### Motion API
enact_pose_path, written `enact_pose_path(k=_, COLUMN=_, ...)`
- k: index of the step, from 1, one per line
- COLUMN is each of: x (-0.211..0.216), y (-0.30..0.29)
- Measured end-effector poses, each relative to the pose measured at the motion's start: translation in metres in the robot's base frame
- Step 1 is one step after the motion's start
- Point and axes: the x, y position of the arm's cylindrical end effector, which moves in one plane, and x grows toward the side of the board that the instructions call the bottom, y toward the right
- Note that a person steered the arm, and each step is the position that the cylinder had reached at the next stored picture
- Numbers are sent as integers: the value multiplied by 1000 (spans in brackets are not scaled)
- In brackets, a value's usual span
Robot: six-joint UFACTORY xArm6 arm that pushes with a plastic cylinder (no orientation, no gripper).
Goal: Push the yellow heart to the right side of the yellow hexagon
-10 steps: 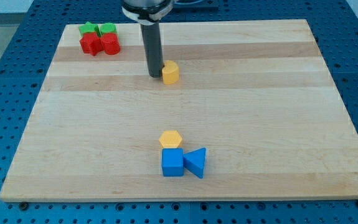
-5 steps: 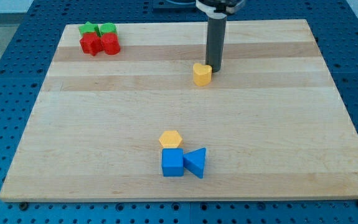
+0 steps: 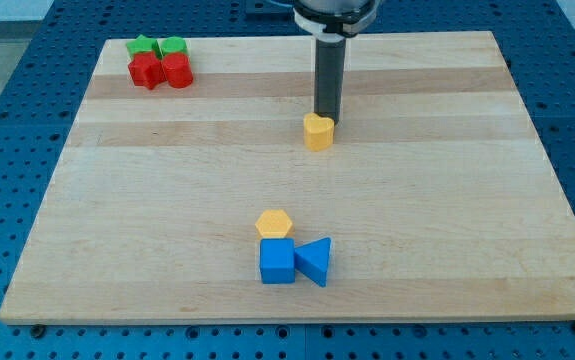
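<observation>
Rod, one, dark, no gripper and no jaws to open or close: my tip (image 3: 326, 117) sits on the board (image 3: 447, 230) at the top edge of the yellow heart (image 3: 318, 132), touching it or all but touching it. Yellow heart, one: upper middle of the board, slightly right of centre, well apart from every other block. Yellow hexagon (image 3: 275, 223), one: lower middle of the board, well below the heart and a little to the view's left of it. Blue cube (image 3: 277, 261), one: directly below the hexagon, touching it. Blue triangle (image 3: 315, 260), one: against the cube's right side. Cluster at the top left corner, four blocks packed together: green star (image 3: 142, 46) and green block (image 3: 172, 47) behind, red star (image 3: 146, 70) and red block (image 3: 177, 71) in front; I cannot make out the shapes of the two plain blocks.
</observation>
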Motion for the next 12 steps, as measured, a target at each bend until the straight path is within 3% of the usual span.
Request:
enact_pose_path(k=5, x=64, y=-34)
enact_pose_path(k=8, x=81, y=-28)
enact_pose_path(k=12, x=63, y=-89)
